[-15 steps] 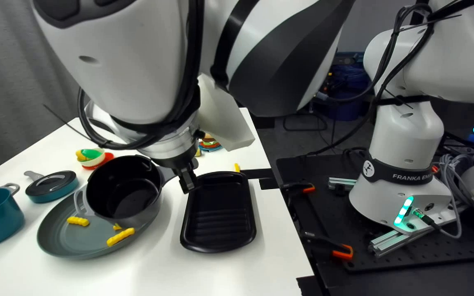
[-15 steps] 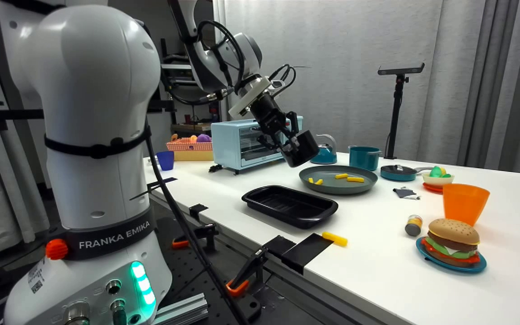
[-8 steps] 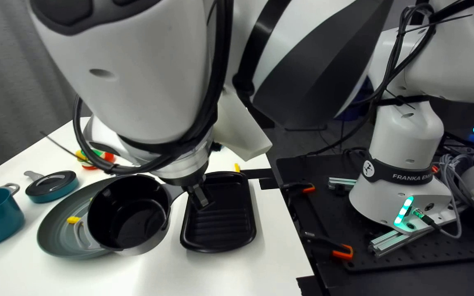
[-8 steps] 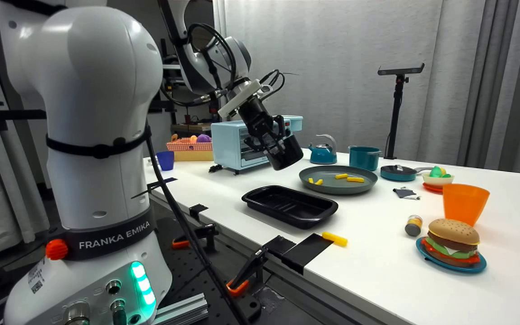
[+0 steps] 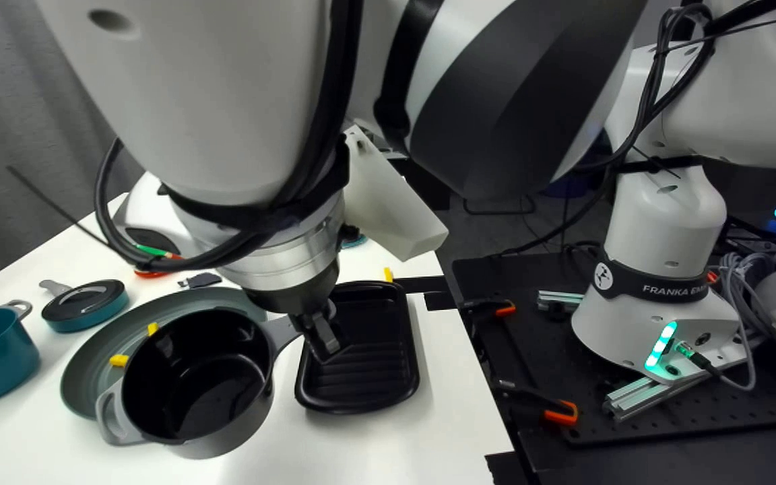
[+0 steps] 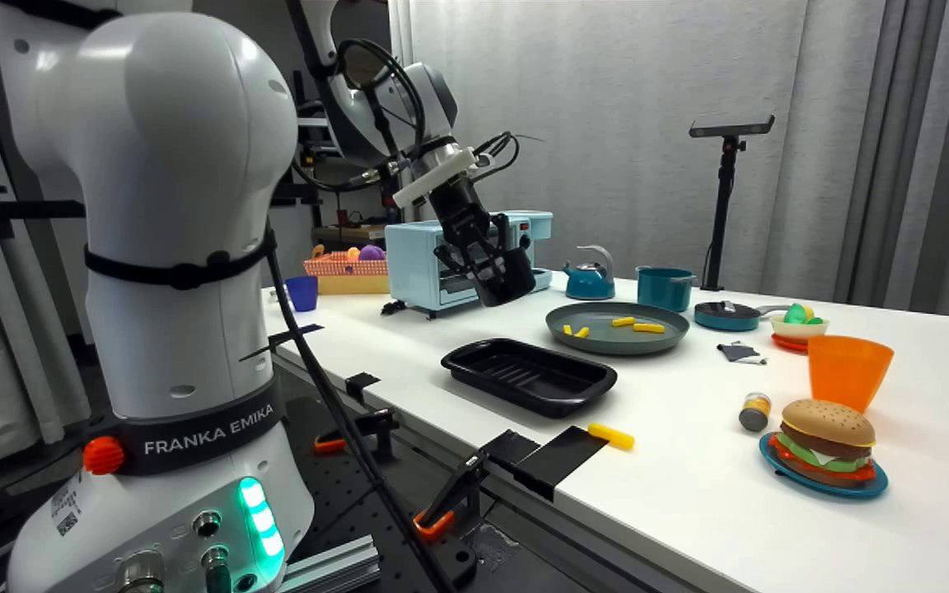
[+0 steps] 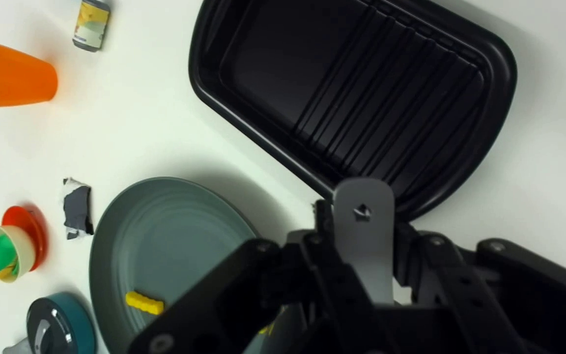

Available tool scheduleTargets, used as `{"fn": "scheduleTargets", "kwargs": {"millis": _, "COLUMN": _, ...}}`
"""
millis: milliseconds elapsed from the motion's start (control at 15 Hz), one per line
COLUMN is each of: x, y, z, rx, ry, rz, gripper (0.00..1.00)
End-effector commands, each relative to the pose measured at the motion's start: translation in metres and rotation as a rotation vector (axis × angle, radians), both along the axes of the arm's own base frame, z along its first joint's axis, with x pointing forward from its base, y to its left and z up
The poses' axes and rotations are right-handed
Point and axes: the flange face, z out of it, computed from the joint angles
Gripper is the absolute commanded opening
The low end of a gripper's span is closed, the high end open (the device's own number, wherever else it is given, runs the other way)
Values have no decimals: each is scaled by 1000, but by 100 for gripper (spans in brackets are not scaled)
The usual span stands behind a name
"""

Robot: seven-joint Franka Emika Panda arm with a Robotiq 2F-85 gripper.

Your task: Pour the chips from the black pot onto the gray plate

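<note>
Pour looks done: black pot (image 5: 196, 384) seems empty, gripper (image 7: 363, 223) clamped on its handle (image 7: 363, 270), held up near the gray plate (image 6: 610, 339). Chips (image 6: 648, 328) lie on it, one stray chip (image 6: 611, 436) by the desk (image 6: 689, 502)'s near edge. Pot set-down likely remains.

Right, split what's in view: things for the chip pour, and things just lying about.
For the job: black pot, gray plate, yellow chips.

Just lying about: ribbed black pan, teal pot, kettle, orange cup, toy burger, blue cup, toaster oven.
</note>
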Motion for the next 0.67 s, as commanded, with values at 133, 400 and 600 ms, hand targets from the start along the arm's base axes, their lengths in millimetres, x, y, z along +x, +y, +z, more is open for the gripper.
{"fn": "scheduleTargets", "kwargs": {"millis": 133, "x": 3, "y": -8, "z": 3, "rx": 92, "ry": 26, "rz": 16, "gripper": 7}}
{"fn": "scheduleTargets", "kwargs": {"millis": 400, "x": 7, "y": -11, "z": -7, "rx": 101, "ry": 45, "rz": 32, "gripper": 7}}
{"fn": "scheduleTargets", "kwargs": {"millis": 600, "x": 7, "y": -9, "z": -18, "rx": 100, "ry": 65, "rz": 48, "gripper": 7}}
